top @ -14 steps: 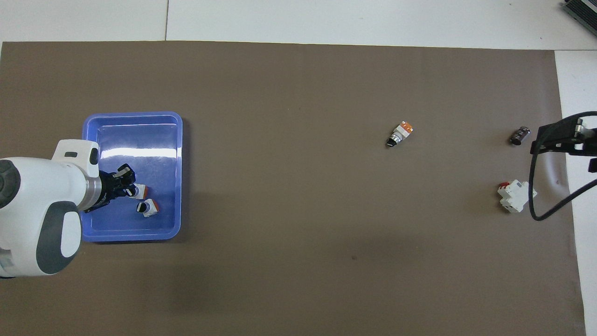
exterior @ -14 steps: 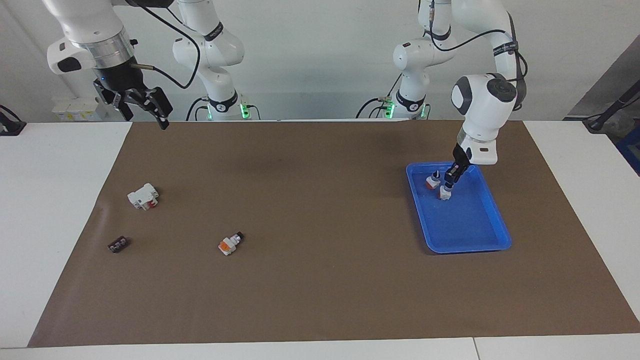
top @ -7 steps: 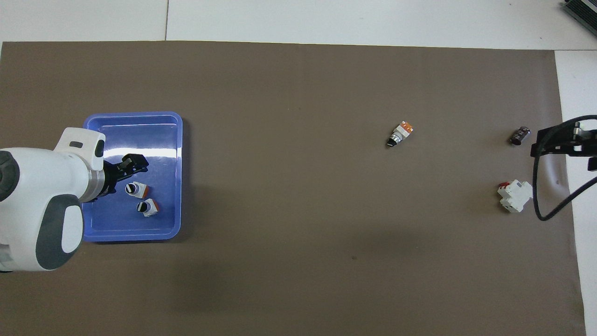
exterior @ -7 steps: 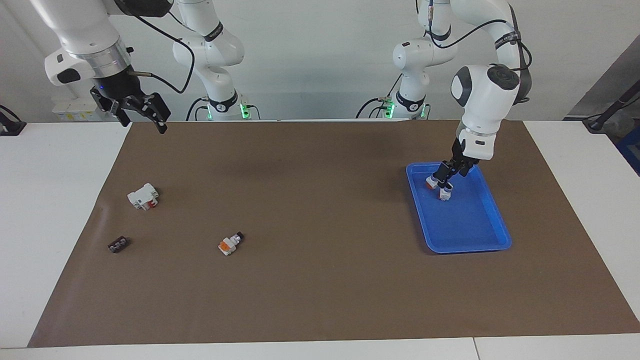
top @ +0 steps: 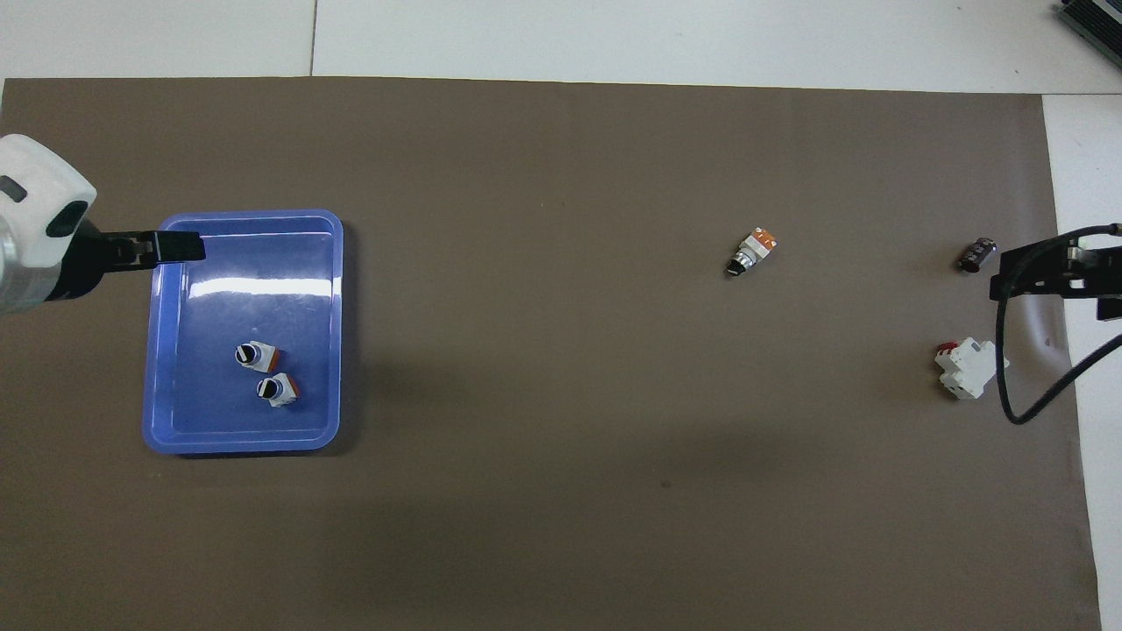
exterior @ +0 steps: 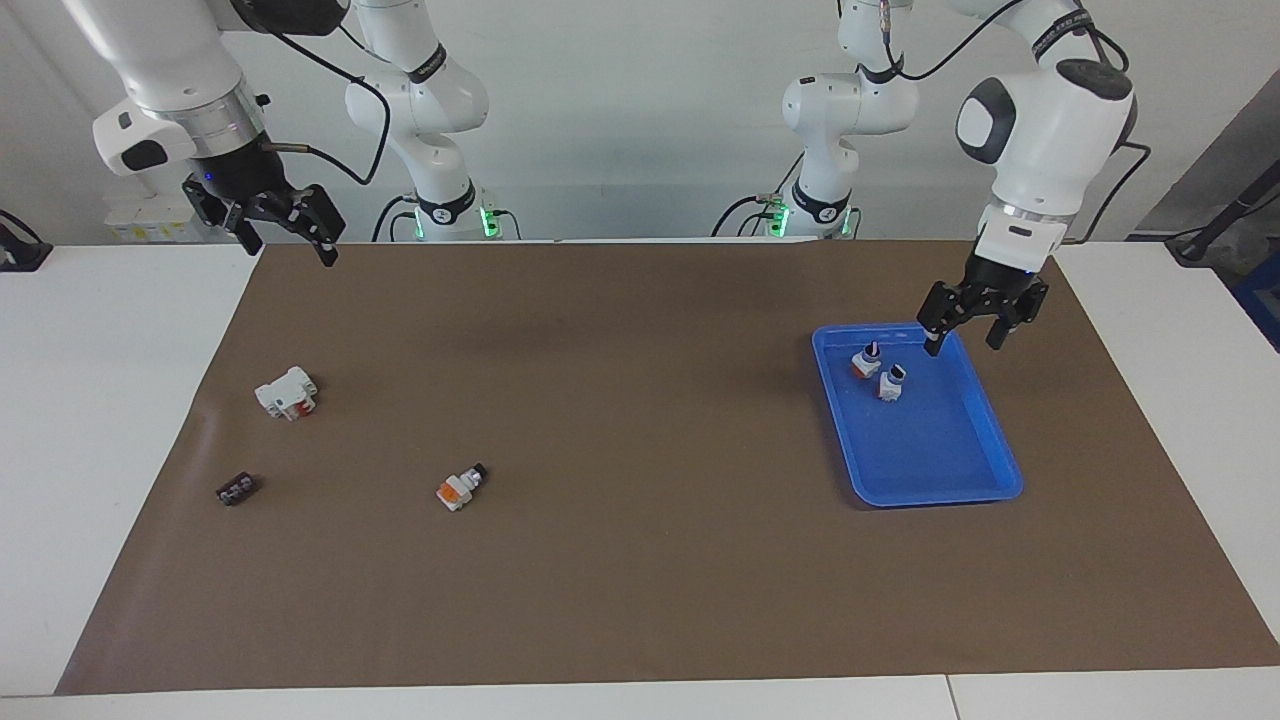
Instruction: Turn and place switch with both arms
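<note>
With both the left gripper [exterior: 968,334] and right gripper [exterior: 285,229] empty, jaws apart, we judged the switch [exterior: 460,488] lying on the mat light, rigid and smooth, best pinched across its white body.

Robotics lab, two white arms [exterior: 1040,120], brown-matted table [exterior: 640,600]

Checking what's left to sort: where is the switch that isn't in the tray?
The loose switch lies on its side on the brown mat, toward the right arm's end, farther from the robots than the white block.
</note>
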Controlling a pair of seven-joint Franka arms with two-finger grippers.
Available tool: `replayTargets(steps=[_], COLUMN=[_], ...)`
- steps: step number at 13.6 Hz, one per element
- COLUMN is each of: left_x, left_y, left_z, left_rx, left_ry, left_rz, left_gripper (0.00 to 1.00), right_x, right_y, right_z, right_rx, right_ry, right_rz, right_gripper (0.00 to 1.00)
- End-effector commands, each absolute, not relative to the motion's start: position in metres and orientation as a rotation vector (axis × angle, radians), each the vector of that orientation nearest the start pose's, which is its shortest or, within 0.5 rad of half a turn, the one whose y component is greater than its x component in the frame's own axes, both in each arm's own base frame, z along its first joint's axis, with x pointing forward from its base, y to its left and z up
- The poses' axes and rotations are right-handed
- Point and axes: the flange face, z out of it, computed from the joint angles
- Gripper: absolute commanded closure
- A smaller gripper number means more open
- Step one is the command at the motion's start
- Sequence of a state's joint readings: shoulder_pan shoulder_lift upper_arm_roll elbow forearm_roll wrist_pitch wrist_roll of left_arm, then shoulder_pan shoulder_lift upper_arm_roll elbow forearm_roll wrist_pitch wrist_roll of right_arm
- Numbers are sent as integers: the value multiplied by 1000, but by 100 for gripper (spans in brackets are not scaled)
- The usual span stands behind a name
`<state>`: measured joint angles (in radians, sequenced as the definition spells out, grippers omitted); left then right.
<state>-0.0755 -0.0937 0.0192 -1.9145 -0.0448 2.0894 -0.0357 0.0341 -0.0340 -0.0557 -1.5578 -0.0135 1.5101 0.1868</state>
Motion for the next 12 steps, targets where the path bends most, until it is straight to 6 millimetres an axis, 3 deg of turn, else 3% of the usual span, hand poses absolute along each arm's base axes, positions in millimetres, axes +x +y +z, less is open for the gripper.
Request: replayTargets(steps=[1,4,7,12], left_x=[576,577,563,533], left_y=[-33,-32,-33,-26], left_z=[607,650,664,650], left_rx=[-3143,-3135,-3140,-3153], left_ry=[152,191,215,196], left_rz=[-373,-305,-177,55], left_gripper=[0,0,0,0], right_x=[532,531,530,530], right_y=[-14,-16,-14,-16], right_z=[644,644,643,643], right_rx=[-3136,-3140,-3142,-3143], right_ry=[283,259,254,255], right_rz=[24,24,31,31], right_gripper=[0,0,0,0])
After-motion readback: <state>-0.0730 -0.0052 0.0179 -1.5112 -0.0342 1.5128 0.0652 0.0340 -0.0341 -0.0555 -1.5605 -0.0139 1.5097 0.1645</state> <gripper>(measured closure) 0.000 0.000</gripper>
